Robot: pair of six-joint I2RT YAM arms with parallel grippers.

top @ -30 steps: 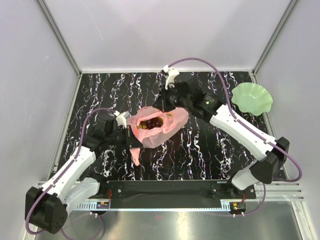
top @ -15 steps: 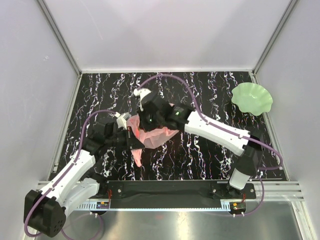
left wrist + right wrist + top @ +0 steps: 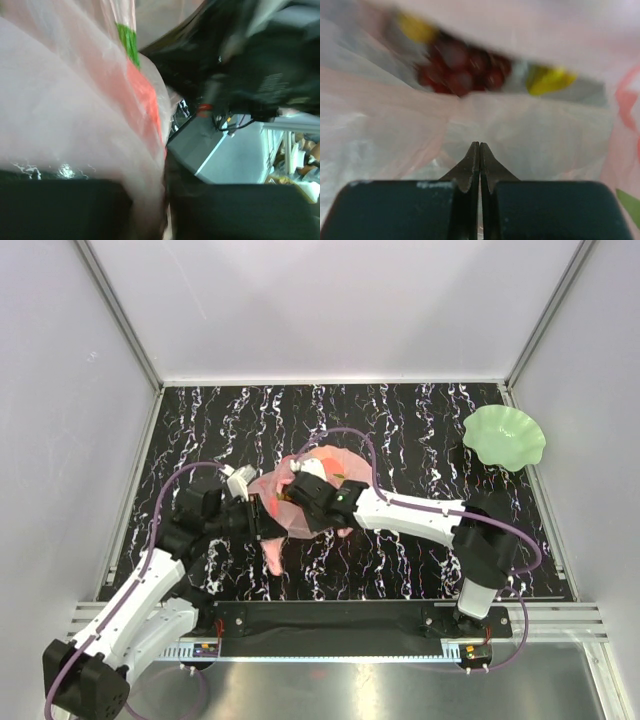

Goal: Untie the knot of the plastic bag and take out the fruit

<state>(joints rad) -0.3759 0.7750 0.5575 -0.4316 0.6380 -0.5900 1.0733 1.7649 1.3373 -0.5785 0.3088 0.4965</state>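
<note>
I can't read any of the writing from here. The plastic bag (image 3: 335, 458) does carry print. The left wrist view shows a red-orange patch (image 3: 142, 95) and a green stripe (image 3: 129, 42) on it, with more red and green at the right edge of the right wrist view. All of it is crumpled and blurred into shapes, not letters. A dark housing (image 3: 280, 65) bears faint marks (image 3: 272, 85), too soft to make out.

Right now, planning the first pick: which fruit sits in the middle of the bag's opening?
The dark red grape bunch; yellow bananas flank it.
</note>
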